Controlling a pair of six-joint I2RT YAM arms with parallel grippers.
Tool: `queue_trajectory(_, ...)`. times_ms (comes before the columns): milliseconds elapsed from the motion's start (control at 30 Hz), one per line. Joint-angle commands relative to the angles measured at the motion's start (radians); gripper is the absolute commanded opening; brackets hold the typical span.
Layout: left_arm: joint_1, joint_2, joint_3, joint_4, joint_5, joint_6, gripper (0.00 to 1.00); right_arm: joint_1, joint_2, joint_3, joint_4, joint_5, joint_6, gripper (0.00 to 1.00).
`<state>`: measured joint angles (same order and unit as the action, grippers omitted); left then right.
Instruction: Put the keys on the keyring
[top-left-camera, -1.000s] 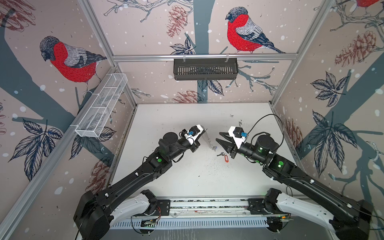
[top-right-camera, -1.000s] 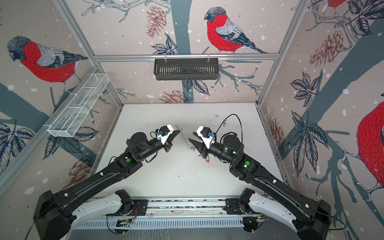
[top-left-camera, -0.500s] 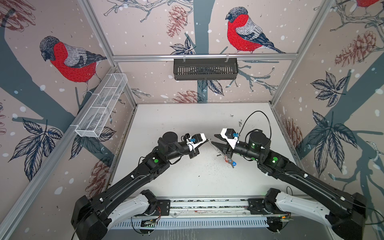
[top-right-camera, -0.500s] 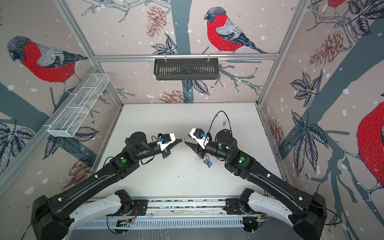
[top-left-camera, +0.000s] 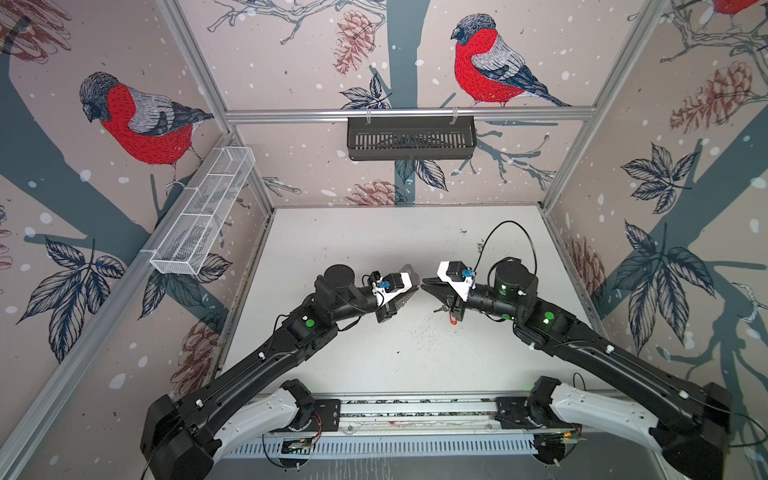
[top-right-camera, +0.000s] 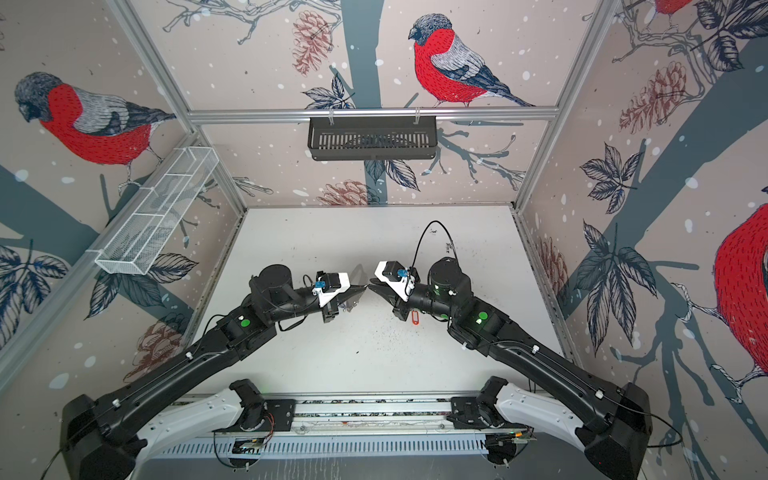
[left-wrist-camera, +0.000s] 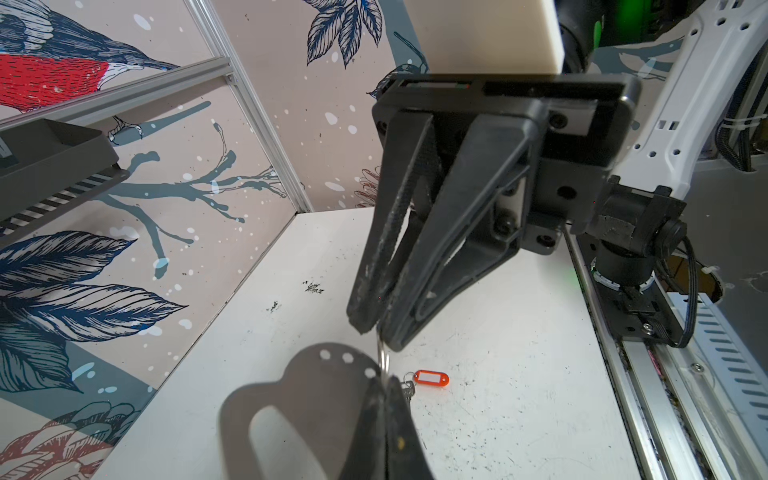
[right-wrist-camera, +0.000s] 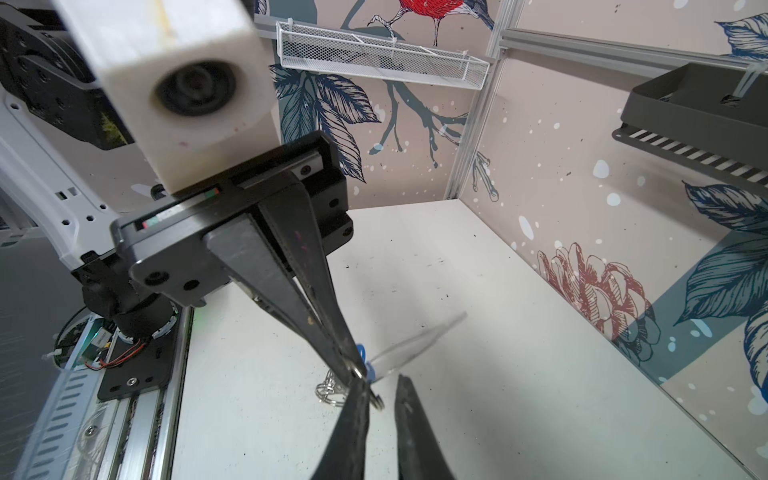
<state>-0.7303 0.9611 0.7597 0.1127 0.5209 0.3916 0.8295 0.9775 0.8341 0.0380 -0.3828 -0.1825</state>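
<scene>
Keyring (left-wrist-camera: 316, 386) at mid-frame in both top views, above the table (left-wrist-camera: 498, 395), clamped by its edge in the fully closed left gripper (top-left-camera: 415, 289). Tip to tip with it, the right gripper (left-wrist-camera: 376, 334), narrow, around a thin metal ring (left-wrist-camera: 383, 359) at the keyring's curved edge; clamped or not, cannot tell. Red-orange-tagged keys (top-right-camera: 414, 316) flat on the table, just below-right of centre. Blue tag (right-wrist-camera: 361, 353) half hidden behind the left gripper.
</scene>
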Motion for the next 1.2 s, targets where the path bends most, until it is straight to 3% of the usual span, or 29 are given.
queue_trajectory(0, 0.0, -0.007, -0.001, 0.031, 0.036, 0.006, 0.0, 0.001, 0.007, 0.008, 0.003, -0.014, -0.005, 0.16)
queue_trajectory(800, 0.0, 0.019, -0.021, 0.116, 0.031, -0.006, 0.0, 0.013, 0.079, 0.057, -0.036, -0.066, -0.03, 0.11)
queue_trajectory(933, 0.0, 0.009, -0.032, 0.138, 0.029, -0.017, 0.0, 0.011, 0.074, 0.057, -0.036, -0.066, -0.028, 0.01)
queue_trajectory(1167, 0.002, 0.007, -0.034, 0.148, 0.037, -0.028, 0.0, 0.011, 0.074, 0.06, -0.044, -0.085, -0.028, 0.12)
